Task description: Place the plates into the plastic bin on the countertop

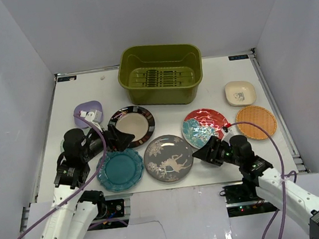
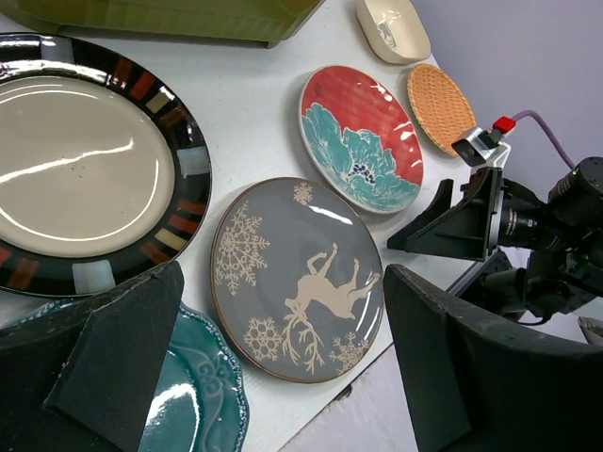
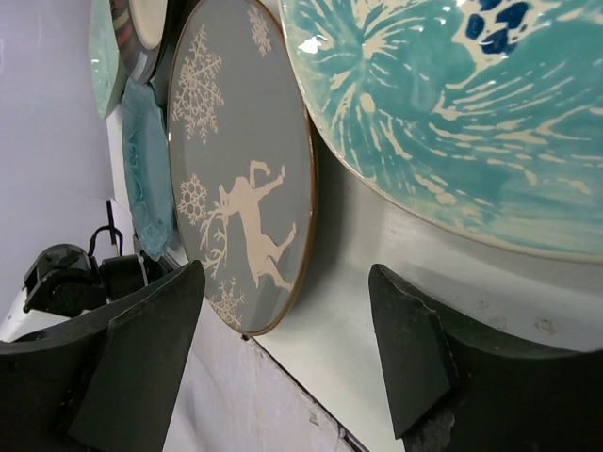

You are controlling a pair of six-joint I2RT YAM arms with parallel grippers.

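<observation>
The olive-green plastic bin [image 1: 162, 94] stands at the back middle of the white countertop [image 1: 212, 73]. The plates lie in front of it: black-rimmed cream [image 1: 132, 125], teal scalloped [image 1: 119, 169], grey with a reindeer [image 1: 168, 157], red-teal [image 1: 205, 127], orange woven [image 1: 256, 122], a cream square [image 1: 240, 93] and a lavender one [image 1: 83, 109]. My left gripper [image 1: 121, 140] hovers open between the black-rimmed and teal plates, the grey plate [image 2: 297, 278] showing between its fingers. My right gripper [image 1: 203, 151] is open and low beside the grey plate [image 3: 240, 169] and red-teal plate [image 3: 452, 113]. Neither holds anything.
White walls close in the countertop on the left, back and right. The table's near edge [image 3: 311, 377] runs just under my right gripper. The two grippers face each other across the grey plate, and the right arm [image 2: 537, 226] shows in the left wrist view.
</observation>
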